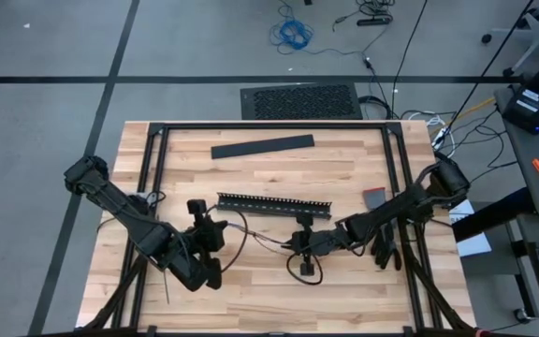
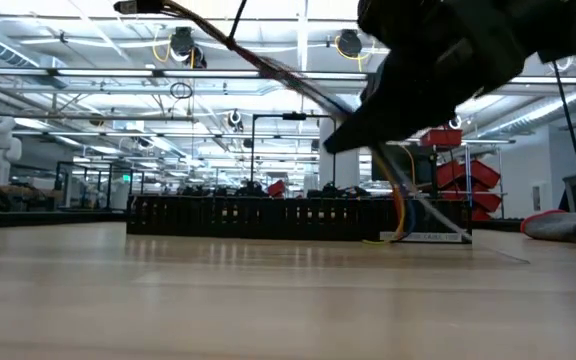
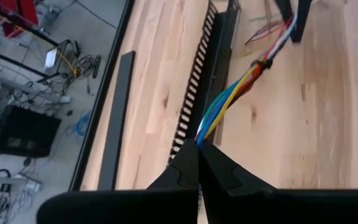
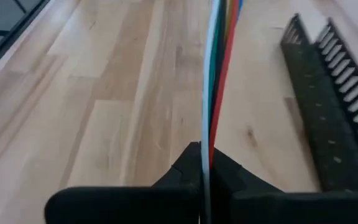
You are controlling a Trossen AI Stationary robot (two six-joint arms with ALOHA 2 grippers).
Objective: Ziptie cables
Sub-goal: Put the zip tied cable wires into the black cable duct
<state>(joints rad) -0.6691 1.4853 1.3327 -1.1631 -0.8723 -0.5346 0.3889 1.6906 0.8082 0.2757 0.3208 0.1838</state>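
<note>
The cables (image 1: 255, 236) are a bundle of thin wires, blue, white, yellow, red and orange, strung above the table between my two grippers. My left gripper (image 3: 197, 144) is shut on one end, left of centre (image 1: 219, 234). My right gripper (image 4: 205, 154) is shut on the bundle farther right (image 1: 295, 243). In the low view the bundle slants down from the upper left into my right gripper (image 2: 353, 130). Beyond it, loose wire ends (image 2: 400, 205) hang toward the table. A dark band (image 3: 263, 62) sits around the bundle. I cannot pick out any loose zipties. My left gripper pinches the cables between its two fingers at the bundle's near end (image 3: 201, 132). The wires curve off to the right of the fingers' line. The bundle is lifted clear of the table. My right gripper pinches the bundle (image 4: 209, 140) between its two fingers, short of the splayed ends (image 3: 261, 30). It comes from the table's right, slanting down. The wires run on ahead along the fingers' line. The held stretch is clear of the table, and the loose ends droop below.
A long black slotted duct (image 1: 274, 203) lies across the table just beyond the cables. A flat black bar (image 1: 262, 146) lies near the far edge. A thin dark loop (image 1: 305, 270) lies near my right gripper. A dark grey patch (image 1: 374, 198) lies on the right side of the table.
</note>
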